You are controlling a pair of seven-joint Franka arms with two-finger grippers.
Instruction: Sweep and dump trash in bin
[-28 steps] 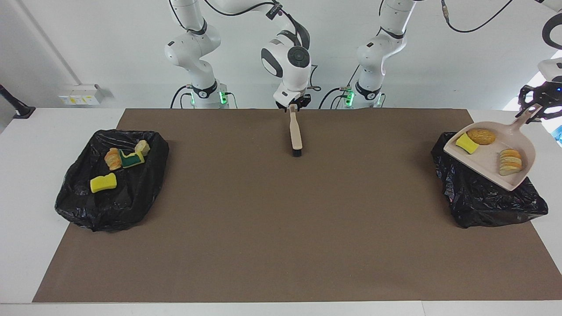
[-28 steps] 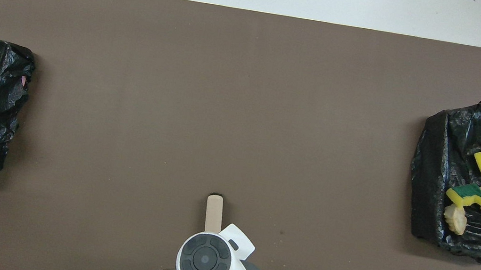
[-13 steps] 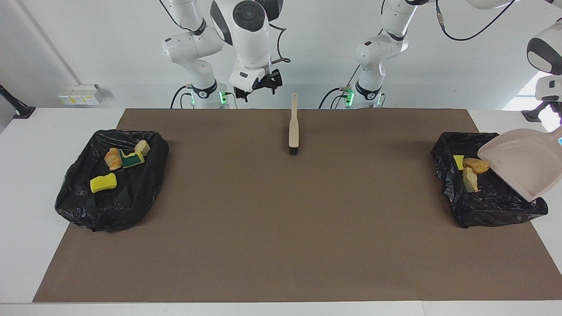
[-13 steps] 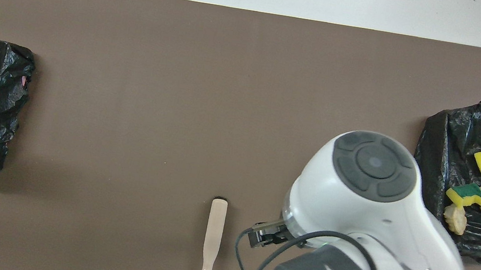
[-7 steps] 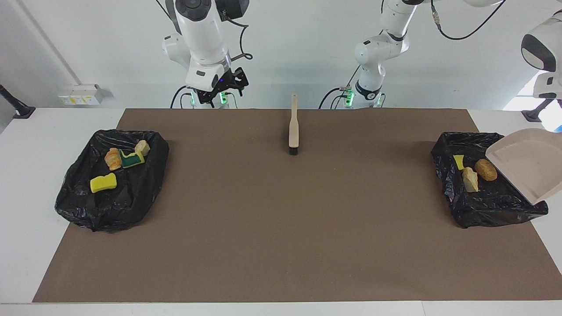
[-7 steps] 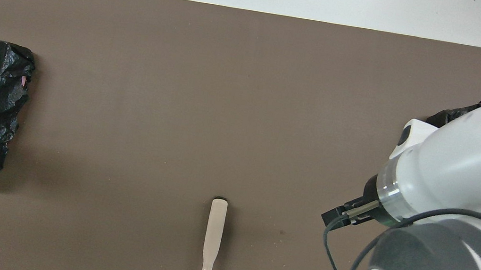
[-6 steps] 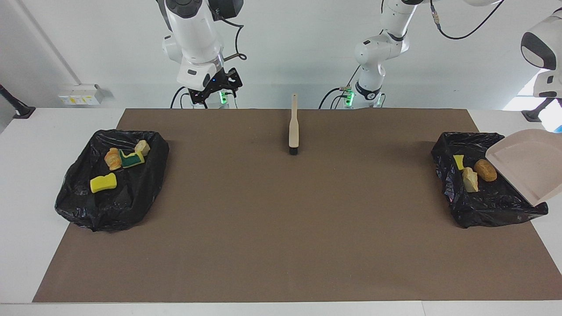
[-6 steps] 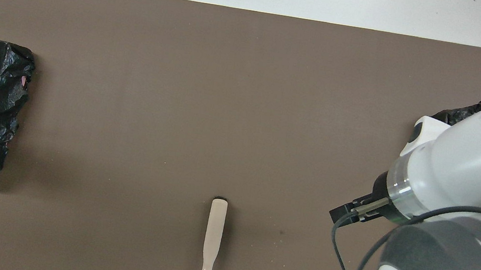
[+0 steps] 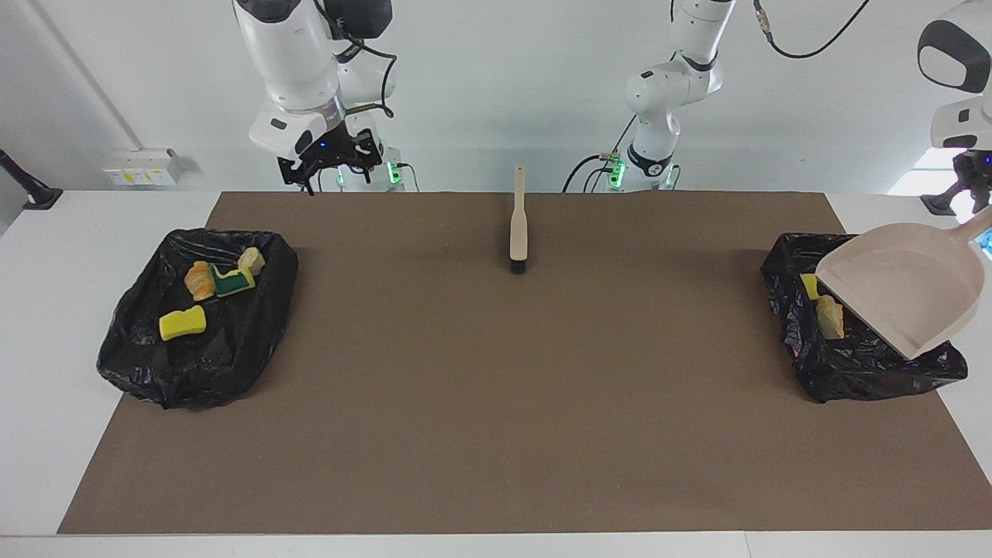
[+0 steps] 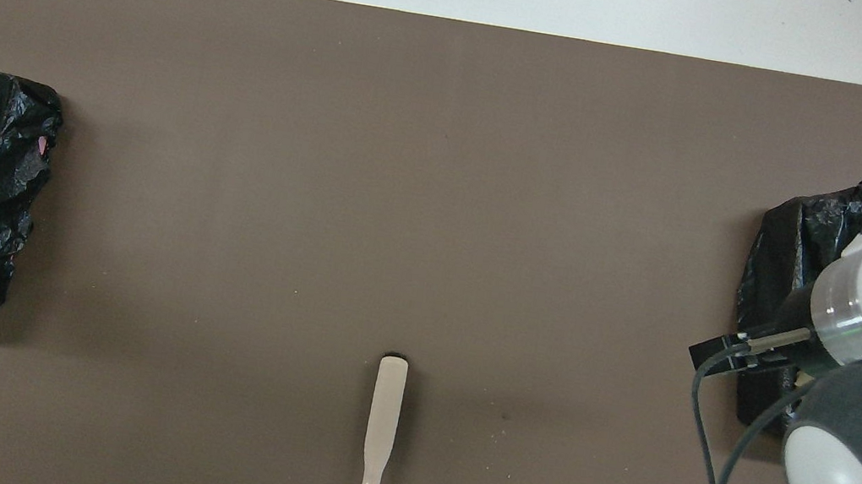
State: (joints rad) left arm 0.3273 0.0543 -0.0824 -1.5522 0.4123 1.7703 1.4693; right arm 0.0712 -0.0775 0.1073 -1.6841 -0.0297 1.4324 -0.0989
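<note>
Right gripper (image 9: 329, 167) is up in the air over the mat, toward the right arm's end of the table, jaws spread wide, nothing in them. Left gripper (image 9: 978, 203) is raised at the left arm's end, clamped on the handle of the beige dustpan (image 9: 903, 287), which hangs tilted over the black-lined bin (image 9: 852, 364) there (pan looks emptied). Brush (image 9: 518, 225) lies on the mat mid-table near the robots, bristle end pointing away from them. Trash: a yellow sponge piece (image 9: 809, 285) and a tan roll (image 9: 829, 316) in the bin under the dustpan. The other black-lined bin (image 9: 194, 364), at the right arm's end, holds the green-backed sponge (image 9: 230, 282), a croissant (image 9: 198, 280), a tan chunk (image 9: 251, 260), and farthest out a yellow sponge (image 9: 183, 322).
</note>
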